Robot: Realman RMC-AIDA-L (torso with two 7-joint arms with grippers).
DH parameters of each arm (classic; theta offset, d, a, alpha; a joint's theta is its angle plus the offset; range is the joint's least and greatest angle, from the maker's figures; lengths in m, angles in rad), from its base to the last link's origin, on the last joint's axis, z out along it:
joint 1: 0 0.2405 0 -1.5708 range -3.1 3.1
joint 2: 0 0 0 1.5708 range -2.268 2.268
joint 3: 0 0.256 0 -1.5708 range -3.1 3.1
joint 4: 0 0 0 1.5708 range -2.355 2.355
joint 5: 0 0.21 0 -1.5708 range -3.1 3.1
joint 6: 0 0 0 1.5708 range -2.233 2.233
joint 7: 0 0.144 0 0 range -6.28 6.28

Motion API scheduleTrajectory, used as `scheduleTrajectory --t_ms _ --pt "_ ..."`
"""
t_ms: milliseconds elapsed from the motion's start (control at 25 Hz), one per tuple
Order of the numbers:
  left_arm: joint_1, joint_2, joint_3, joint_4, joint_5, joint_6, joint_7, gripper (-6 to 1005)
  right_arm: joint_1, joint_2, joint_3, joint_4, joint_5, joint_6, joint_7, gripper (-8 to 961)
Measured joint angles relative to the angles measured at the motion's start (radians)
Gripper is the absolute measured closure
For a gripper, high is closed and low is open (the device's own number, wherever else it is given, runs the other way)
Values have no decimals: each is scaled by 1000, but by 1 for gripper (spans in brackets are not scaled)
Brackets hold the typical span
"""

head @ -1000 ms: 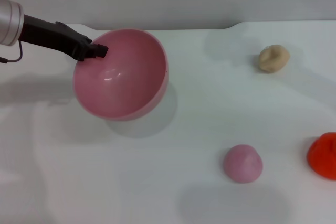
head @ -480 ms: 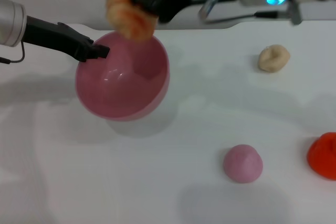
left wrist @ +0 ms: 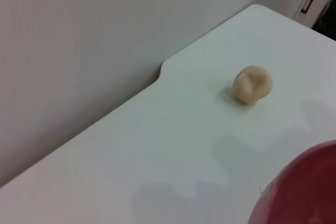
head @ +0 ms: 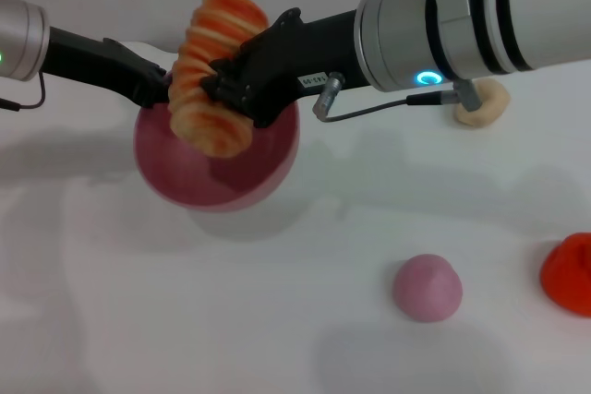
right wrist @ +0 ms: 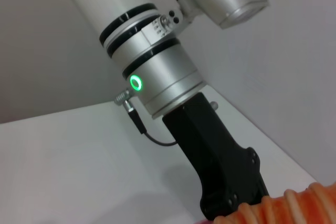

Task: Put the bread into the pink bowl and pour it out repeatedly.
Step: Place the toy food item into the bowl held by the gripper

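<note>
Access over the pink bowl [head: 217, 168] is open: the bread [head: 214, 80] and right gripper [head: 222, 89] hang above it, and the left gripper [head: 157, 89] occupies its far-left rim. Open desk [head: 231, 320] lies in front; a pink dome [head: 427, 288] stands well right.

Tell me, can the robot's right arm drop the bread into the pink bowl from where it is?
Probably yes. The right gripper holds the bread just above the pink bowl, whose mouth is open, and the left gripper only grips the rim.
</note>
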Motion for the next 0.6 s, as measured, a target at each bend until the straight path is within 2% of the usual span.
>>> scheduleTrajectory --t_ms 400,600 --pt "-1 -2 8 0 16 -5 -2 955 9 -1 0 23 3 1 -8 740" --pt "-4 -8 8 0 24 -2 -2 955 -5 -1 32 -2 5 -1 -9 544"
